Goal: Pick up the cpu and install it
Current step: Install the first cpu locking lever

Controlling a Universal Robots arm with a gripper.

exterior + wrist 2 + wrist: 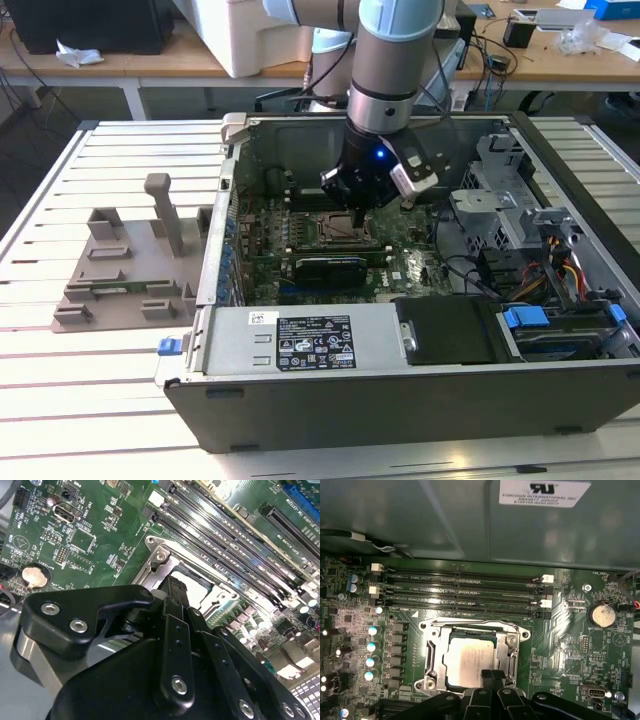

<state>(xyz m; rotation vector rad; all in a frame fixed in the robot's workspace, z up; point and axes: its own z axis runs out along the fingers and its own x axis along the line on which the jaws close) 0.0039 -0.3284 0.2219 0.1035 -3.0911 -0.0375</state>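
Tool: the tool hangs low inside the open case, directly over the socket. In the first wrist view its fingertips meet on the near edge of the cpu; they are shut on nothing, not clamping it.
Cpu: it lies flat within the socket frame, silvery top up, apparently seated or nearly so. In the second wrist view a pale corner of it shows just past the fingers.
Why the tool is held so: the vertical approach probably keeps the fingers square to the chip rather than tilted.
Case: it lies on its side on the slatted desk, lid off, so the motherboard faces up for top-down access. Inside are the memory slots beside the socket, a coin battery, and drive bays with cables toward the exterior view's right.
Fixture: grey blocks sit on the desk at the exterior view's left, well apart from the tool.
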